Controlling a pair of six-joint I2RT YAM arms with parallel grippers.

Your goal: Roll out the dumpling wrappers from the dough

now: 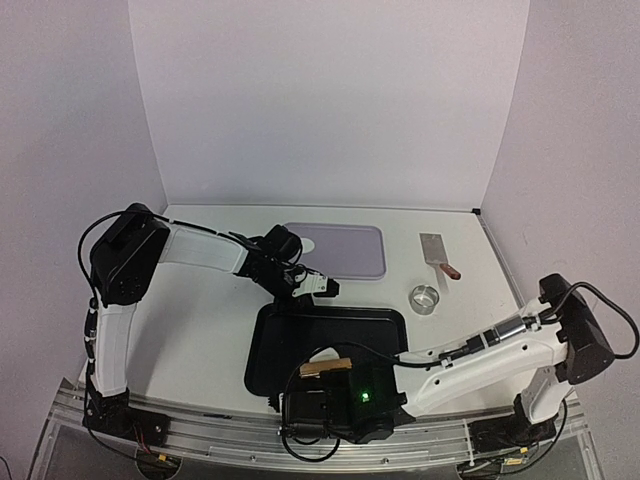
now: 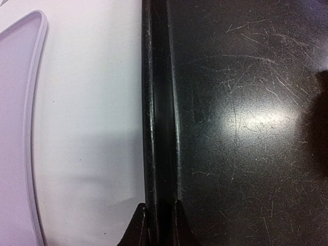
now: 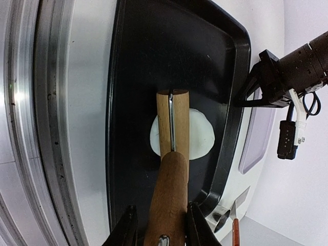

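The wrapper, a flat white round of dough, lay on the floor of the black tray, at mid-frame in the right wrist view. It was partly hidden under the arm in the top view. The rolling pin lay across its middle, so dough showed on both sides of the wood.

The right gripper had its fingers clamped on the pin's handle at the bottom of that frame. The left gripper had its fingers closed on the tray's raised rim, one on each side, at the bottom of the left wrist view. It appeared to be steadying the tray.

The step in hand looked like the rolling itself, with the round being pressed thinner. The next move probably called for even downward pressure and a straight push along the tray. The other arm would have to keep the tray from sliding.

By count there were two wrappers in view, one rolling pin and one tray. Beyond them, in the top view, were one pale purple mat at upper centre, one small steel ring to the right of the tray, and one scraper above it.
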